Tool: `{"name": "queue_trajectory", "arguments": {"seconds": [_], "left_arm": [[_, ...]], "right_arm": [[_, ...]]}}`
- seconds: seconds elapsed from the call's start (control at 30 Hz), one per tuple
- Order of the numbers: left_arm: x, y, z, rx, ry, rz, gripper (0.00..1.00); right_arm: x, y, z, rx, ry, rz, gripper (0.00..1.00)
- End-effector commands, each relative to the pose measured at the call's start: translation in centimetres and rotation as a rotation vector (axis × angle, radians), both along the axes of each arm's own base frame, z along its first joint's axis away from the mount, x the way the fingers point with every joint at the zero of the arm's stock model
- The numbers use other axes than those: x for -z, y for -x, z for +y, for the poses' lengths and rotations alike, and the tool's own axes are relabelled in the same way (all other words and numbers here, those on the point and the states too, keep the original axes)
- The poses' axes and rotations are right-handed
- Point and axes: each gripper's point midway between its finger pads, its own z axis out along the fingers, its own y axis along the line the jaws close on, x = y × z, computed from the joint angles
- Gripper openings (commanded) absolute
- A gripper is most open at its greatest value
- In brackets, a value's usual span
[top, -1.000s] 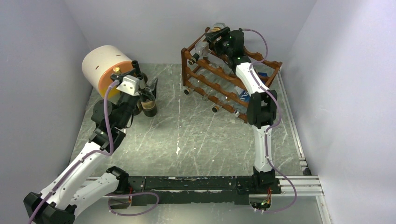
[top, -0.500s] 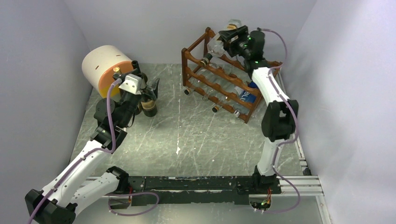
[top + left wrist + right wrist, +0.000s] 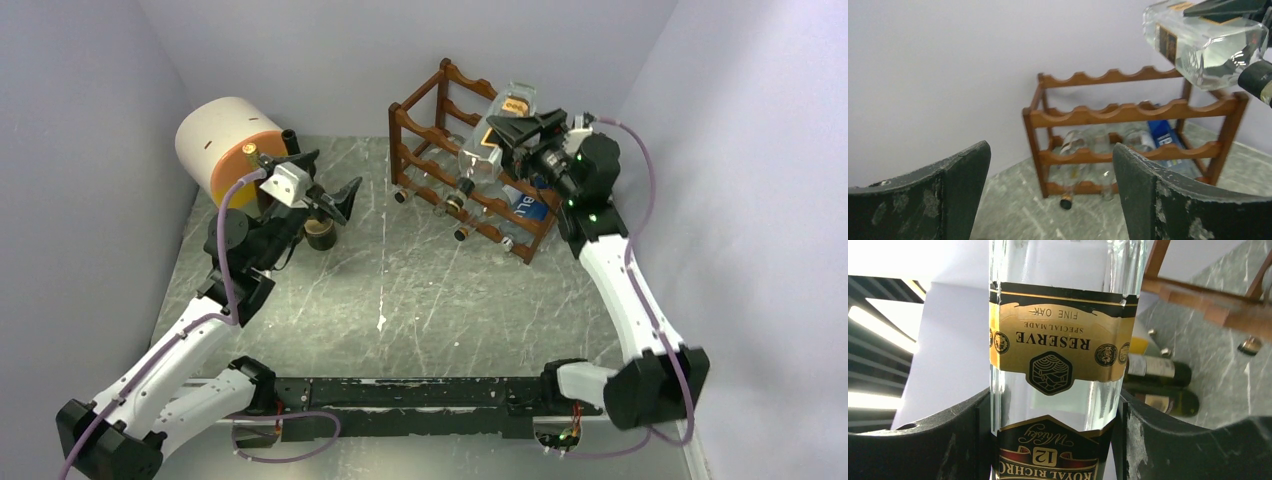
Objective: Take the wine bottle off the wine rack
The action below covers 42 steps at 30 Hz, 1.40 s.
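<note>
We see the right claw [image 3: 503, 132] clamped around the wine bottle [image 3: 480, 160] (clear glass, gold label), tilted in the air above the wine rack [image 3: 425, 150], far right. The left claw [image 3: 325, 178] gapes open above the counter [image 3: 420, 290].

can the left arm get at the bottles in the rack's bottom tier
Probably yes: the left tool is open and empty, nothing stands between it and the wine rack, and the right tool holds its clear bottle above the rack, off that path.
</note>
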Motion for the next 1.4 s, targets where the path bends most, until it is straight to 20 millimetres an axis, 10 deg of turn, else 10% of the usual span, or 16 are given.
{"name": "queue_trajectory", "arguments": {"seconds": [0.0, 0.23, 0.63, 1.0, 1.37], "left_arm": [[-0.7, 2.4, -4.2, 0.256, 0.044, -0.055, 0.96], [0.8, 5.7, -8.4, 0.502, 0.100, -0.076, 1.00], [1.7, 10.9, -9.6, 0.554, -0.086, -0.376, 0.97], [2.5, 11.7, -10.1, 0.557, -0.190, -0.432, 0.78], [2.9, 11.4, -10.0, 0.519, -0.248, -0.454, 0.72]], "right_arm": [[-5.6, 5.2, -0.4, 0.028, -0.107, -0.109, 0.00], [-5.6, 8.1, 1.9, -0.027, -0.217, -0.025, 0.00], [-1.1, 10.0, 10.0, -0.251, -0.303, 0.188, 0.00], [4.0, 10.7, 15.8, -0.390, -0.315, 0.353, 0.00], [5.0, 11.2, 17.9, -0.451, -0.338, 0.386, 0.00]]}}
